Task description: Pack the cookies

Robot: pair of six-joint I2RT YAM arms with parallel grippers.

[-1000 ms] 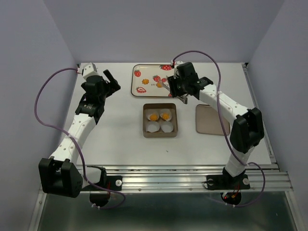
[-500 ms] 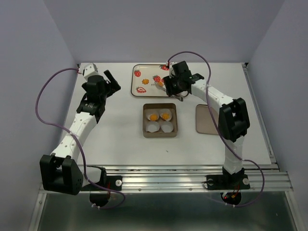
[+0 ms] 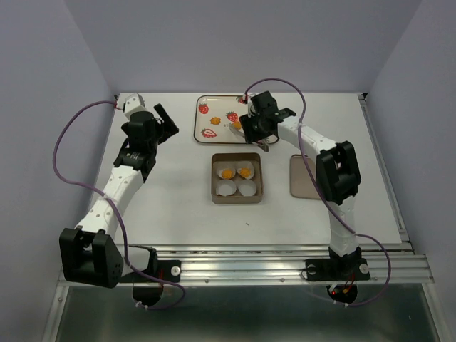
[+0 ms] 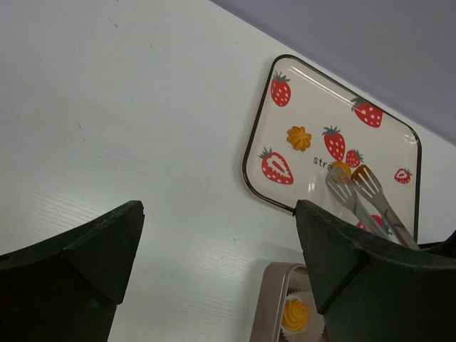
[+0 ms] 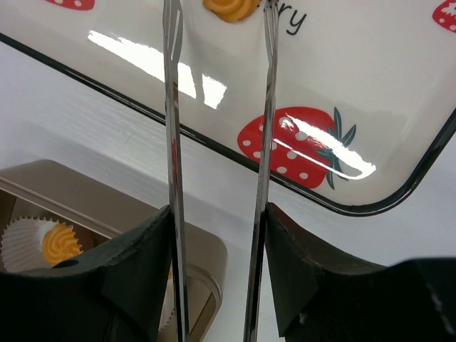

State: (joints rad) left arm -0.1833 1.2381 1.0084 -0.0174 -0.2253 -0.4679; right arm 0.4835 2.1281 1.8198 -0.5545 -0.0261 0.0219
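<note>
Two orange cookies lie on the strawberry tray: one in the open, one at the tips of metal tongs. My right gripper holds the tongs, whose arms stand apart on either side of a cookie at the top edge of the right wrist view. Two more cookies sit in paper cups in the brown box. My left gripper is open and empty, to the left of the tray.
Two empty white paper cups fill the box's near row. A flat brown lid lies right of the box. The right arm reaches over the table's right half.
My right gripper has lowered the tongs toward a cookie on the tray. The left arm has not moved.
</note>
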